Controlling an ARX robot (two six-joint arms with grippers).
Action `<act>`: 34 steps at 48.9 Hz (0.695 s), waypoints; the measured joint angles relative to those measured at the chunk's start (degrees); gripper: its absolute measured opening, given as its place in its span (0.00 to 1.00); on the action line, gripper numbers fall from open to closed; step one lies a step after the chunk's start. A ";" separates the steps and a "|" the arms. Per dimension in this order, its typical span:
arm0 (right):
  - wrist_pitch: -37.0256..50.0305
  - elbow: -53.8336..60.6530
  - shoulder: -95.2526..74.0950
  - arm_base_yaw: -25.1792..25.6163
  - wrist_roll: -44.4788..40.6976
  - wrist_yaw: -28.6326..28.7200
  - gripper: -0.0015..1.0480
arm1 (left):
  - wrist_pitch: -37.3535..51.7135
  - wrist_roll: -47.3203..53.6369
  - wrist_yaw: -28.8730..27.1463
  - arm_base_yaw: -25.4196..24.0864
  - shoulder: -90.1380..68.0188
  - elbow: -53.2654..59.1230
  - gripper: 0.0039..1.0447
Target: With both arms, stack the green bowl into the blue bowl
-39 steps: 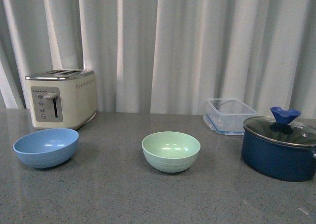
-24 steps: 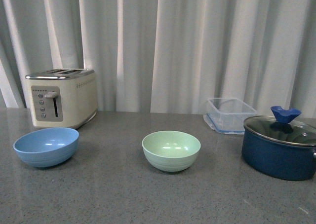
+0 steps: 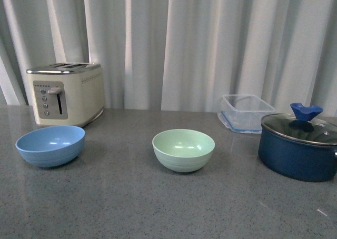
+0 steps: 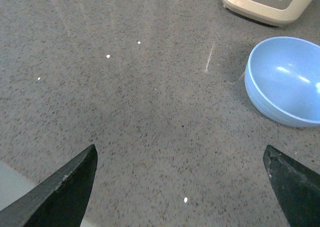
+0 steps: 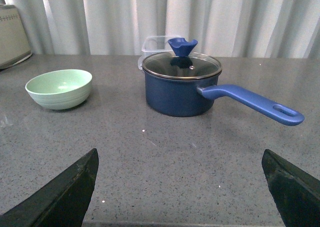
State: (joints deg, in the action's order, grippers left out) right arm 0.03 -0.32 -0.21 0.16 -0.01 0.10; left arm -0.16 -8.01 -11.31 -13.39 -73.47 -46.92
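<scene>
The pale green bowl (image 3: 183, 150) stands upright and empty in the middle of the grey counter; it also shows in the right wrist view (image 5: 59, 88). The light blue bowl (image 3: 50, 145) stands upright and empty at the left, in front of the toaster, and shows in the left wrist view (image 4: 285, 80). Neither arm shows in the front view. My left gripper (image 4: 181, 159) is open and empty over bare counter, apart from the blue bowl. My right gripper (image 5: 180, 162) is open and empty over bare counter, well short of the green bowl.
A cream toaster (image 3: 65, 93) stands at the back left. A dark navy lidded pot (image 3: 298, 148) with a long blue handle (image 5: 250, 102) stands at the right. A clear plastic container (image 3: 245, 112) sits behind it. White curtains close the back.
The front view has shifted slightly, so everything sits a little higher in the frame. The bowls, toaster and pot have not moved on the counter.
</scene>
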 joint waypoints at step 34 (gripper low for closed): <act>0.00 0.00 0.00 0.00 0.02 0.00 0.90 | -3.45 1.51 -0.81 5.18 -43.65 -37.94 0.94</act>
State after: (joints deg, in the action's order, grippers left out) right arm 0.03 -0.32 -0.21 0.16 0.01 0.10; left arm -3.62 -6.50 -12.12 -8.21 -117.12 -84.86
